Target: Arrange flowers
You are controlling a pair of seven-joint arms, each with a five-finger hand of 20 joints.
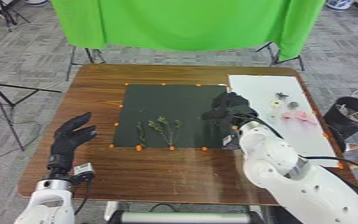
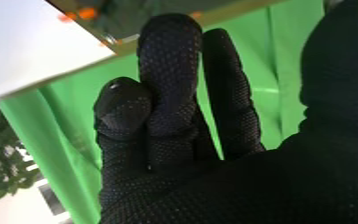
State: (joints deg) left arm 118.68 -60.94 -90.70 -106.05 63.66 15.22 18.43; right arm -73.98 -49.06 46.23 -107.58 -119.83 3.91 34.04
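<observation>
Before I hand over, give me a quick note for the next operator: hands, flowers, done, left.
Left hand: open, over the table's left side.
Right hand: open, at the dark mat's right edge, beside the white sheet.
Flowers: green sprigs lie on the near part of the dark mat; the pink flower and a few small blooms are on the white sheet.
Done: sprigs are on the mat.
Left: probably moving the pink flower and small blooms over to the sprigs.
</observation>
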